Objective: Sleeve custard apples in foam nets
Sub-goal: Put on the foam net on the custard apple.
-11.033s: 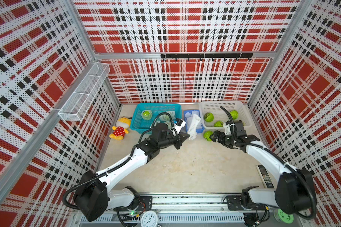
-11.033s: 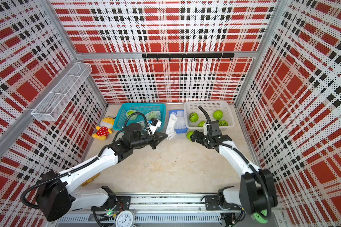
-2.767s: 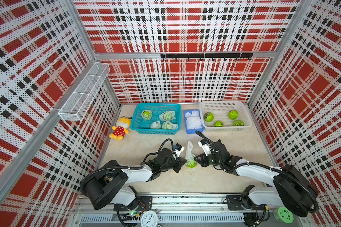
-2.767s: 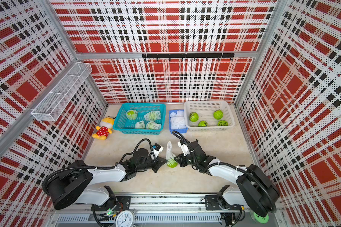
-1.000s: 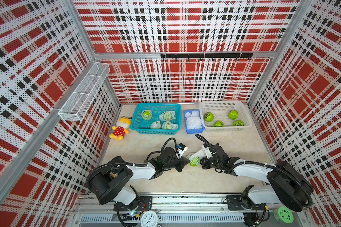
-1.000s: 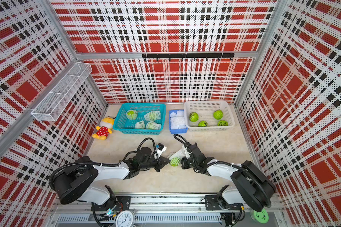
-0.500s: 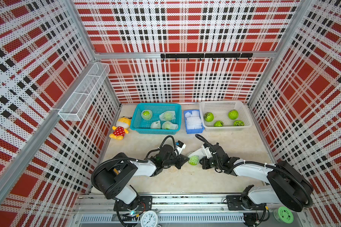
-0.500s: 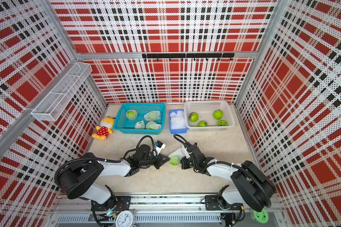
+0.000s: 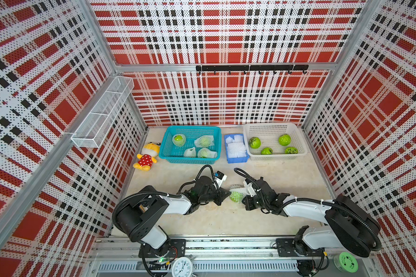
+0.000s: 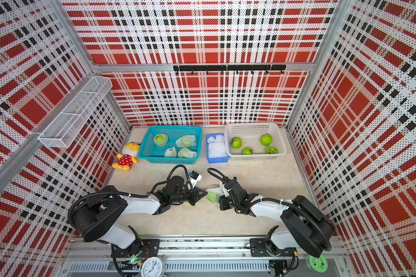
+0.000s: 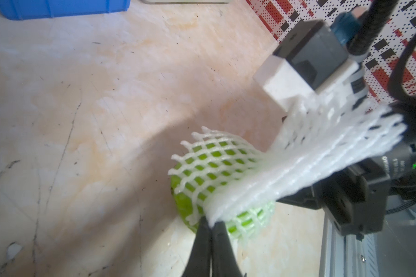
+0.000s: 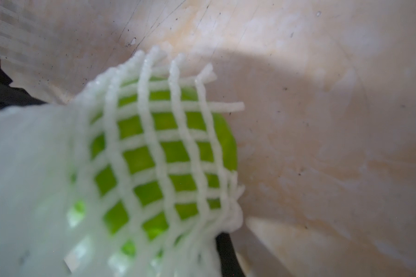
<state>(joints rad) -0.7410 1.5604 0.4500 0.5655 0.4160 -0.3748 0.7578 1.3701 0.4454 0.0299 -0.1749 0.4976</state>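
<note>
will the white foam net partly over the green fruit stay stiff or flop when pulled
Probably floppy: the white foam mesh net lies flattened beyond the green custard apple. Likely stretchy, since its diamonds widen over the fruit.

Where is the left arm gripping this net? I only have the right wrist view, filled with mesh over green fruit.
Observer: The left gripper, fingers shut, pinches the foam net at its edge, right beside the custard apple.
Operator: How many bare fruits remain?
Observer: Four bare custard apples lie in the white basket at the back.
Operator: And the finished ones?
Observer: Netted fruits sit in the teal basket, at least three; a fourth net is unclear.
</note>
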